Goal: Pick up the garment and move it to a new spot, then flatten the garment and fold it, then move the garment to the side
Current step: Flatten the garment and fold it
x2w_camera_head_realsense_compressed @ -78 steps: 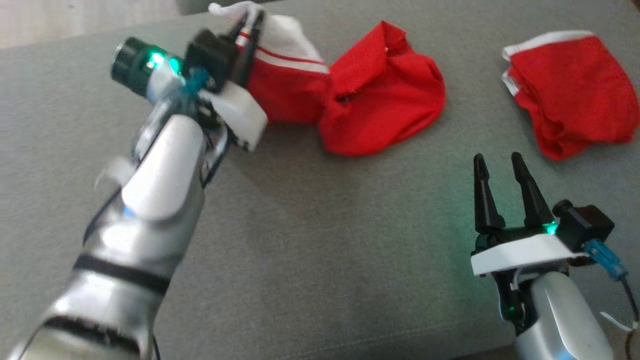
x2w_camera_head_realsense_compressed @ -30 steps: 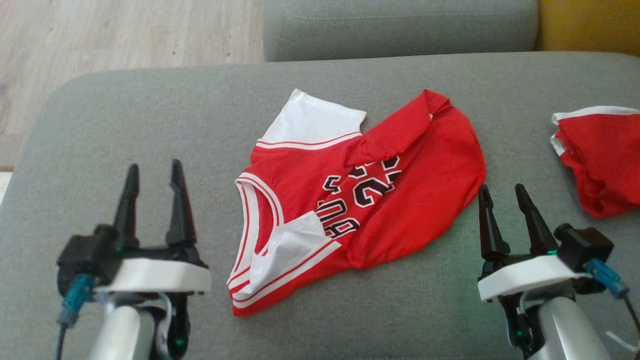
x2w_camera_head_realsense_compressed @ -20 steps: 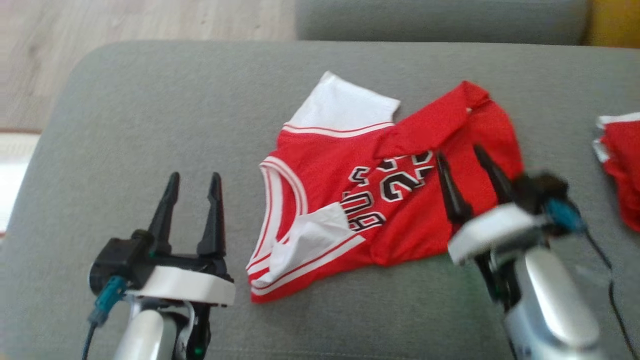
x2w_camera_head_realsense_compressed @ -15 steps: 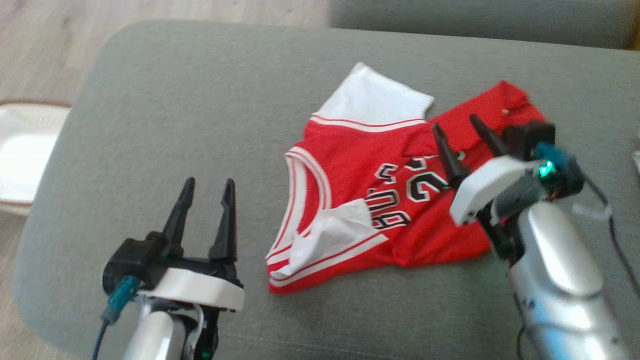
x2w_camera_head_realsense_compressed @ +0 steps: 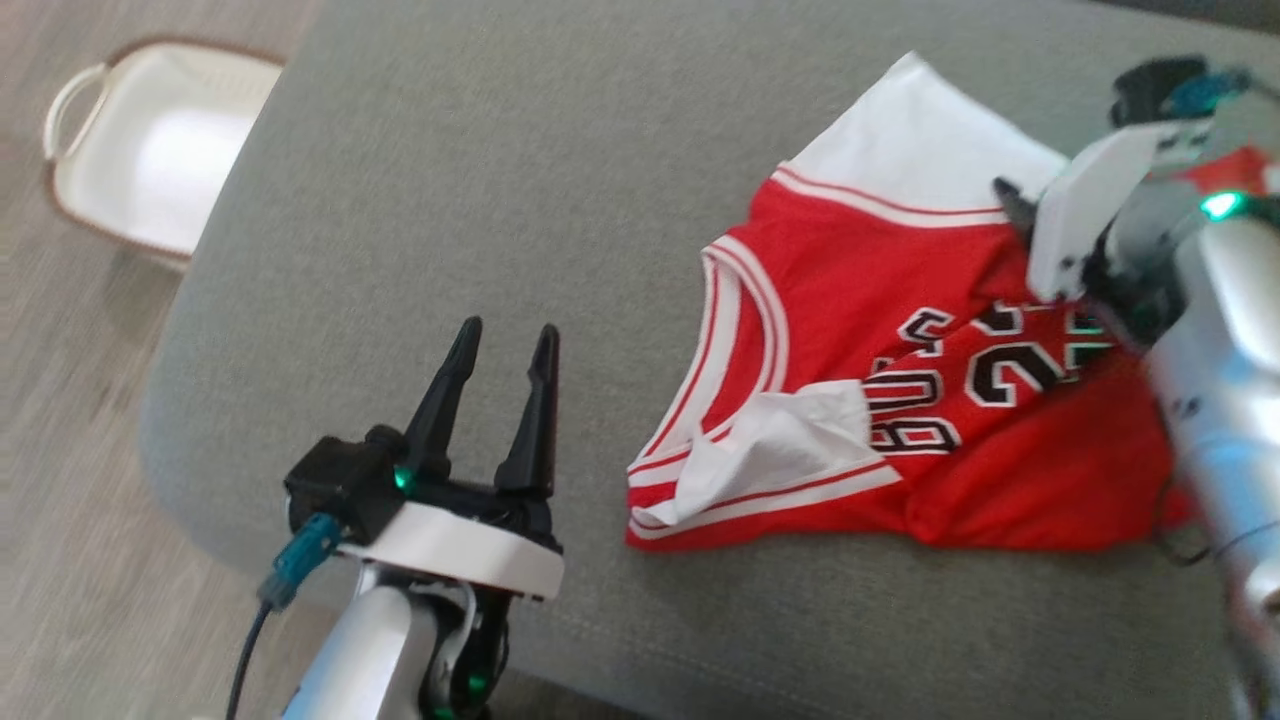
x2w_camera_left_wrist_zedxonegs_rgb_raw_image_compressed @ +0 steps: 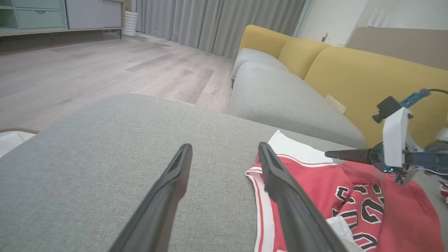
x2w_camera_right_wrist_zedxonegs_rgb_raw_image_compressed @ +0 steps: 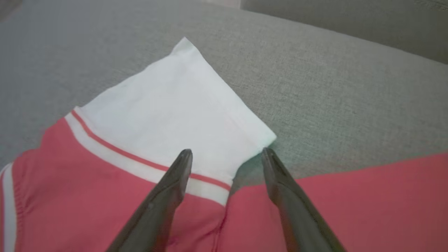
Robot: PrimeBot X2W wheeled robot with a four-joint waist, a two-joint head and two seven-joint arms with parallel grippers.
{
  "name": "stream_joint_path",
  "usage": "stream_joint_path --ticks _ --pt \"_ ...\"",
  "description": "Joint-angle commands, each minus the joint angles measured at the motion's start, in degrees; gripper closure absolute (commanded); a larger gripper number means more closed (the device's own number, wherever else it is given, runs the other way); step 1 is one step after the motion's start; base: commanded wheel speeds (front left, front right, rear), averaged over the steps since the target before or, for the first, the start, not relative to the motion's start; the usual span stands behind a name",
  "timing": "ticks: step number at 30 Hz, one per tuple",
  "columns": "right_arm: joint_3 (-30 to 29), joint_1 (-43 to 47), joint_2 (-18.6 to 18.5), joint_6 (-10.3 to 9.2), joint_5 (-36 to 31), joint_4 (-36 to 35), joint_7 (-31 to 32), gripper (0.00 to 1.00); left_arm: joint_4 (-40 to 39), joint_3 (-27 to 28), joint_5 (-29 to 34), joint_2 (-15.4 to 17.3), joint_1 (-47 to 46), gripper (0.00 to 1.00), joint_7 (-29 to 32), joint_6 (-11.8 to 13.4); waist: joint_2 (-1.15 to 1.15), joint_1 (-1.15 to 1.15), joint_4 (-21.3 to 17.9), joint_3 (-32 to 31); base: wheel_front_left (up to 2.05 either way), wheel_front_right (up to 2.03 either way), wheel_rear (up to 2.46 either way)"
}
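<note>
Folds marred the red jersey (x2w_camera_head_realsense_compressed: 860, 300) on the grey sofa cushion (x2w_camera_head_realsense_compressed: 480, 180), so the right gripper (x2w_camera_right_wrist_zedxonegs_rgb_raw_image_compressed: 225, 151) hovered spread over its white sleeve (x2w_camera_right_wrist_zedxonegs_rgb_raw_image_compressed: 168, 105), seemingly to tug it flat, while the left gripper (x2w_camera_head_realsense_compressed: 509, 328) stood spread and empty nearby.

One red jersey (x2w_camera_head_realsense_compressed: 850, 300), two hands (x2w_camera_head_realsense_compressed: 509, 328) (x2w_camera_right_wrist_zedxonegs_rgb_raw_image_compressed: 225, 151), one white basket (x2w_camera_head_realsense_compressed: 150, 150)

The jersey (x2w_camera_head_realsense_compressed: 860, 290) lies on the grey couch cushion (x2w_camera_head_realsense_compressed: 480, 180), mostly spread out but not flat. A flap of red cloth folds across the chest and the lower part is bunched. It is red with white-and-red striped trim at the neck opening, and its black characters edged in white are partly hidden by the fold. A white panel sticks out at the far edge. Another white piece, perhaps the inside turned out, shows near the front.
</note>
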Motion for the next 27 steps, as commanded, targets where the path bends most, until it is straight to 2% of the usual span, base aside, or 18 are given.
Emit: stream_joint_path --ticks 1,7,8,12,17,21,27 --pt "2.91 -4.00 -1.71 -0.05 1.06 -0.39 2.72 0.00 -2.67 0.79 -1.37 0.07 -2.83 0.00 -0.30 0.70 0.00 0.00 3.46 4.36 0.00 0.00 0.00" --pt "9.57 -8.85 -5.64 -0.05 5.33 -0.54 9.42 0.00 -3.61 -1.22 -3.94 0.07 -4.47 0.00 -0.30 1.54 0.00 0.00 5.69 7.98 0.00 0.00 0.00" --pt "13.47 -10.05 -7.35 -0.05 7.73 -2.06 12.41 1.00 -3.85 -1.73 -4.96 0.07 -4.86 0.00 -0.30 1.99 0.00 0.00 6.17 8.77 0.00 0.00 0.00" --pt "18.96 -12.64 -11.04 -0.05 11.81 -6.11 12.93 1.00 -4.01 -2.90 -6.06 0.06 -5.30 0.00 -0.30 2.44 0.00 0.00 6.77 9.48 0.00 0.00 0.00" --pt "22.87 -16.80 -12.91 -0.05 12.70 -7.78 4.91 1.00 -4.23 -3.25 -6.56 0.06 -6.23 0.00 -0.30 2.78 0.00 0.00 7.29 9.35 0.00 0.00 0.00" --pt "23.39 -21.45 -12.29 -0.05 11.36 -4.96 -4.55 1.00 -4.55 -3.14 -6.21 0.06 -6.95 0.00 -0.30 2.78 0.00 0.00 7.92 8.94 0.00 0.00 0.00" --pt "22.39 -27.47 -8.99 -0.05 8.38 3.12 -16.81 1.00 -5.15 -3.07 -5.67 0.06 -6.92 0.00 -0.30 2.92 0.00 0.00 8.55 8.01 0.00 0.00 0.00"
